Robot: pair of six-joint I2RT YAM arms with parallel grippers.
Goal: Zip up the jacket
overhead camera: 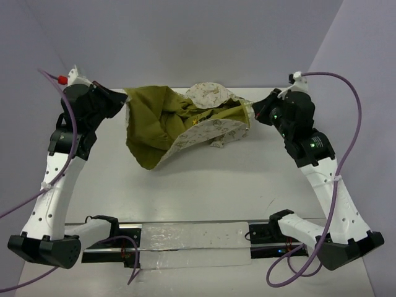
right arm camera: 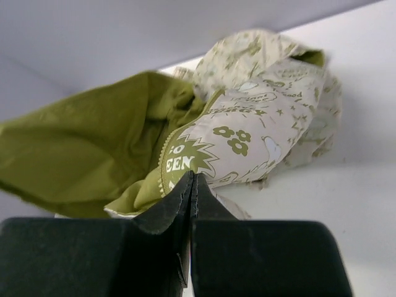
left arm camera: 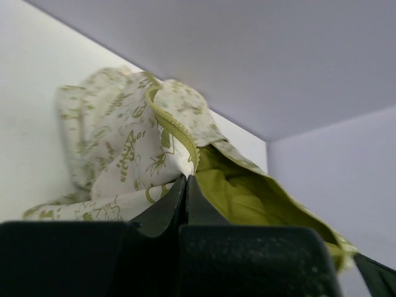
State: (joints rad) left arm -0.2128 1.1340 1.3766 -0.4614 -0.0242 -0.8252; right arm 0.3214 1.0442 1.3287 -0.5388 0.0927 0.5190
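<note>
jacket (overhead camera: 185, 127) is stretched btwn both arms over the far side of the table (overhead camera: 204, 192). olive lining (overhead camera: 148, 127) faces out on the left, cream print on the right. left gripper (overhead camera: 125, 100) is clenched on the jacket's left edge, tips pinching cloth right by the zipper (left arm camera: 176, 133). right gripper (overhead camera: 252, 115) is clamped on the opp. edge, fingers together w/ printed cloth at the tips.

Jacket (overhead camera: 185, 120) unzipped, stretched above table, olive lining exposed

Most of the zipper (left arm camera: 176, 130) hides in jacket (overhead camera: 154, 127) folds.
</note>
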